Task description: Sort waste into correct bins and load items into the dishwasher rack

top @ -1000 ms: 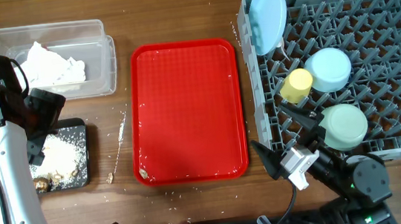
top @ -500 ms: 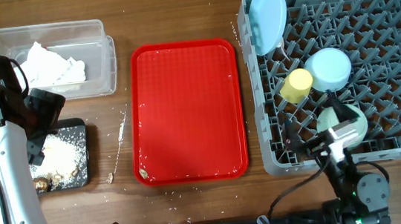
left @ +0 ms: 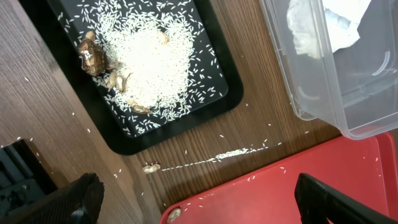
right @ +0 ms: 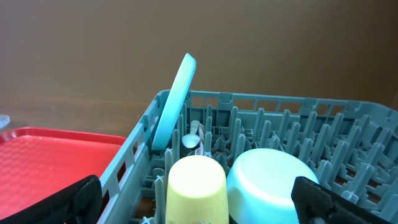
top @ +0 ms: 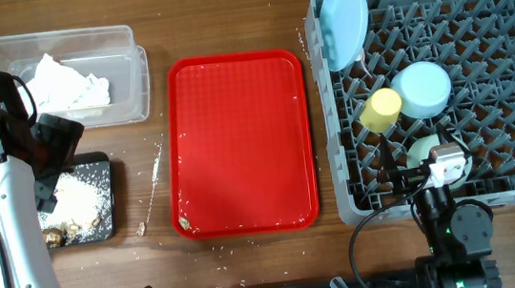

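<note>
Both empty, fingers spread. Left gripper (left: 196,199) hangs by the black tray (left: 124,140) of rice. Right gripper (right: 196,186) sits low over the dishwasher rack (right: 261,102), just in front of the yellow cup (right: 198,180) and pale blue bowl (right: 267,180). Plate (right: 174,102) racked upright. Risks: the right wrist clips the cup on exit, and the stray rice (left: 239,152) gets missed.

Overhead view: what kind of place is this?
Probably a lab bench staged as a dish-return station: a wooden table, a grey dishwasher rack holding a plate, a red serving tray, and a black tray of rice scraps.
</note>
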Controlling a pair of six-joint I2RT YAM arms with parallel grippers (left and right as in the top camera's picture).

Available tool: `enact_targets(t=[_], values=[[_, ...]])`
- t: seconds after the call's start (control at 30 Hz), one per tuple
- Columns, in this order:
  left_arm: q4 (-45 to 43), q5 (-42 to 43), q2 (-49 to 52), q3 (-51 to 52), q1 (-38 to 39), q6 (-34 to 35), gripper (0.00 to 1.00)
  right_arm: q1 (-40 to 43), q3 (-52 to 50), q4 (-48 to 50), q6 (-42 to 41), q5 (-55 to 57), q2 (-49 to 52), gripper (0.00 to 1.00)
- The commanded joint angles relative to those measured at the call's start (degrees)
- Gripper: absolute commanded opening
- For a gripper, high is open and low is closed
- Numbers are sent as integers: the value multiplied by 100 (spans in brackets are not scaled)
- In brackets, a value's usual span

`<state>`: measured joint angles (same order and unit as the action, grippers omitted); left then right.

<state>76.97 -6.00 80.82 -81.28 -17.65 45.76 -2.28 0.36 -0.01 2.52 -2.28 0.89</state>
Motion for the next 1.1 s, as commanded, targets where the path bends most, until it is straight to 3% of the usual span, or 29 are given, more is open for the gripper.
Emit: enact_targets(t=[0.0, 1.0, 1.07], values=[[2, -57, -9, -59, -26, -50, 100, 28, -7, 24, 111, 101, -59, 100], [81, 59, -382, -28, 37, -50, 100, 28, -7, 24, 111, 101, -46, 100], [66, 33, -739, 142, 289, -527, 100, 28, -4, 24, 111, 101, -46, 100]])
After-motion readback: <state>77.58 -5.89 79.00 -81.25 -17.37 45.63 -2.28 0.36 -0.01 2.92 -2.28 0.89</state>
